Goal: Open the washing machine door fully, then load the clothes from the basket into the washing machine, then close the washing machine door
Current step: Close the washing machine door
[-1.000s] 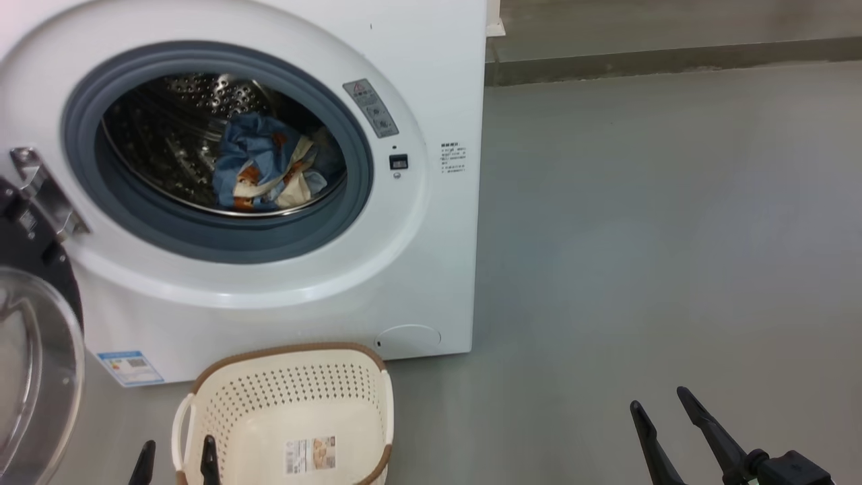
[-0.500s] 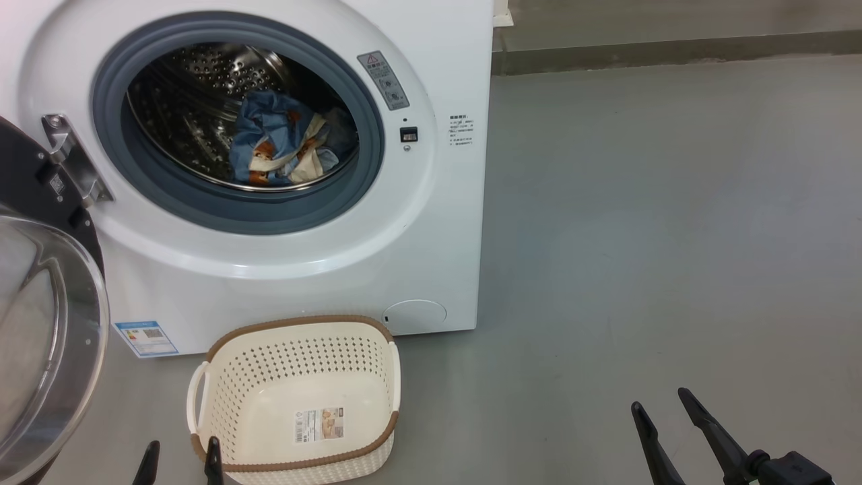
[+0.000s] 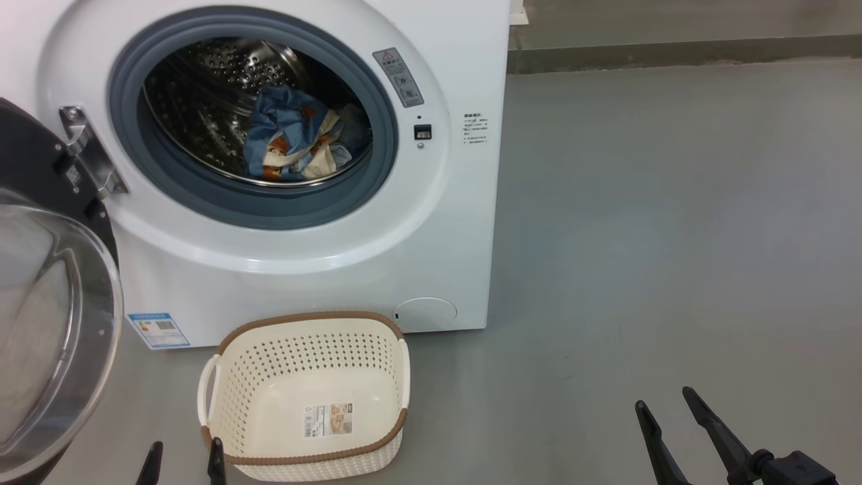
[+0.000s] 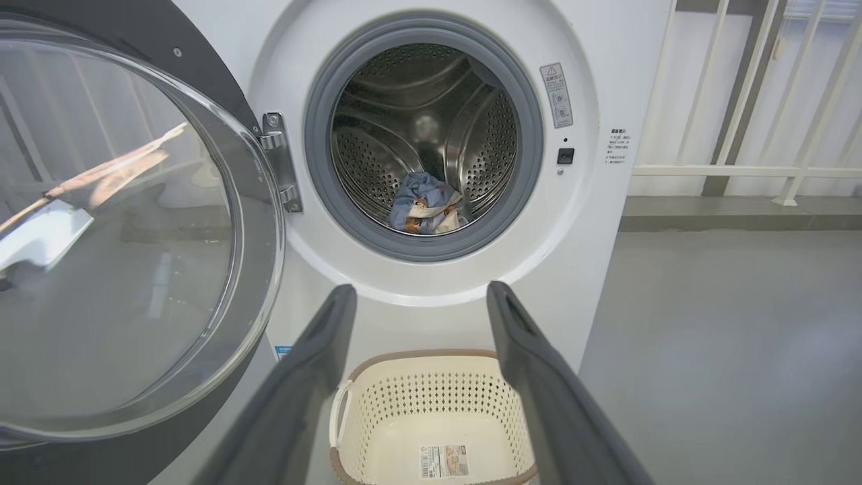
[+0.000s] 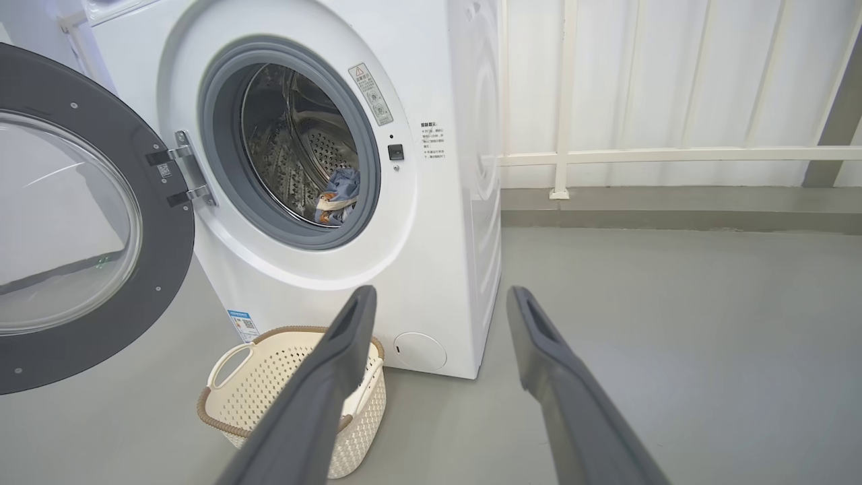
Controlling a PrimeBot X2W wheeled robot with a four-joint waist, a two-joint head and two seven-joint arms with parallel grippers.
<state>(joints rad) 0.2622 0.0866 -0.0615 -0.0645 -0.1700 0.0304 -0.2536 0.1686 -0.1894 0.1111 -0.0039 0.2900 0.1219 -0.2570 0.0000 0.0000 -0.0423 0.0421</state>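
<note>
The white washing machine (image 3: pixel 431 222) stands with its door (image 3: pixel 47 323) swung wide open to the left, black rim and glass bowl facing me. The clothes (image 3: pixel 296 145), blue fabric with orange bears, lie inside the steel drum, as the left wrist view (image 4: pixel 424 210) and right wrist view (image 5: pixel 337 195) also show. The cream basket (image 3: pixel 222 397) sits on the floor in front of the machine and holds nothing. My left gripper (image 3: pixel 180 461) is open just left of the basket's near corner. My right gripper (image 3: pixel 667 414) is open over bare floor to the right.
Grey floor (image 3: pixel 673 236) stretches to the right of the machine. A white railing (image 5: pixel 673 156) and a low kerb run along the back wall. The open door (image 4: pixel 121 236) takes up the space to the left of the basket (image 4: pixel 431 417).
The head camera has shifted, so the machine and basket sit further right and the basket shows more fully. Both grippers stay open in the same places in view.
</note>
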